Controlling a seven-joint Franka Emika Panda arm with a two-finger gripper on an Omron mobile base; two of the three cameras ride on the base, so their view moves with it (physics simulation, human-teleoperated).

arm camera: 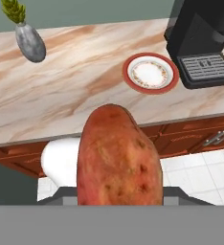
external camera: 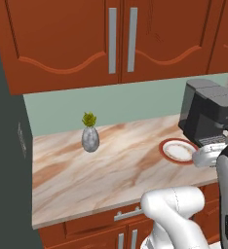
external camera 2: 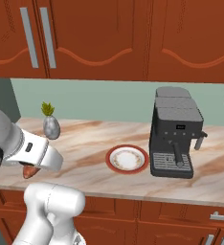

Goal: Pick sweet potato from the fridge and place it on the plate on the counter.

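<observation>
One sweet potato sits clamped between the jaws, which are closed on it; in the hand view it rises large and reddish-orange in the foreground, and in the right base view its end pokes out below the white hand at the left, over the front part of the desk. Farther along the desk lies the plate, white with a reddish-brown rim, bare, just beside the black coffee machine and well apart from the sweet potato. A grey vase with a green sprig stands near the back wall. Red-brown cupboards hang above. The fridge fills the left edge of the left base view.
</observation>
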